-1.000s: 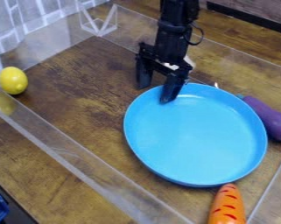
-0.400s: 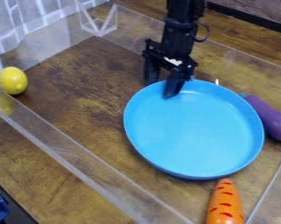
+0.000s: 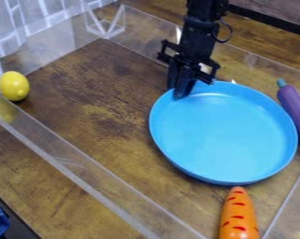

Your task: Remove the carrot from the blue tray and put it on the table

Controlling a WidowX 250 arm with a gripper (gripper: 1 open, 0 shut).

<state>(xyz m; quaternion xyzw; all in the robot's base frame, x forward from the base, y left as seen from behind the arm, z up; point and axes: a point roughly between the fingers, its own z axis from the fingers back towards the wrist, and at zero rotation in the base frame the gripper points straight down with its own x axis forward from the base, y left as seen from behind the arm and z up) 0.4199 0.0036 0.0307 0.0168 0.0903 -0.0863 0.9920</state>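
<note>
The blue tray (image 3: 224, 135) lies on the table (image 3: 90, 107) at the right, and nothing rests in it. The carrot (image 3: 238, 215) lies on the wood just outside the tray's near rim, at the bottom of the view. My gripper (image 3: 185, 89) points down at the tray's far-left rim with its fingers pinched together on that rim.
A purple eggplant (image 3: 294, 108) lies against the tray's right side. A yellow lemon (image 3: 14, 86) sits at the left by the clear acrylic wall (image 3: 64, 163). Bare wood stretches between the lemon and the tray.
The fingers have gone from spread apart to shut at the tray's rim. The tray has slid right and away with the gripper, nudging the eggplant.
</note>
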